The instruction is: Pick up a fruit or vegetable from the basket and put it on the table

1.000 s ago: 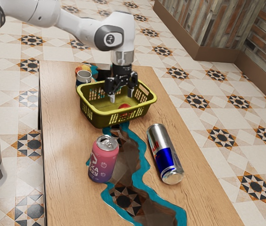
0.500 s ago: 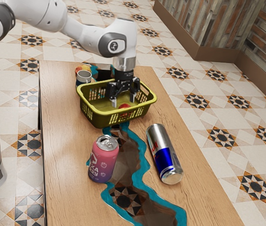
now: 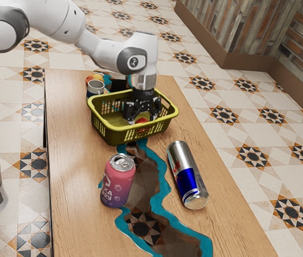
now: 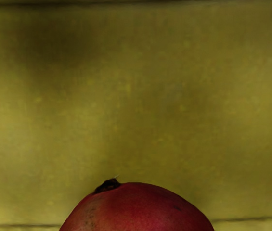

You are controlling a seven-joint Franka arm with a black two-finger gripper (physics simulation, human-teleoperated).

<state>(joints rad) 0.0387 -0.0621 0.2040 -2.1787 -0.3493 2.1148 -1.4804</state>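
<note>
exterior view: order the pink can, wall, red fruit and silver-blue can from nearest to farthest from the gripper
1. Red fruit, in the basket, at the gripper.
2. Pink can and silver-blue can, outside the basket: too close to call.
3. Wall, upper right, beyond the table.

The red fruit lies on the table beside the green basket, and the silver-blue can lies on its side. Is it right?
No: the exterior view shows the red fruit inside the basket, not on the table. The silver-blue can does lie on its side.
</note>
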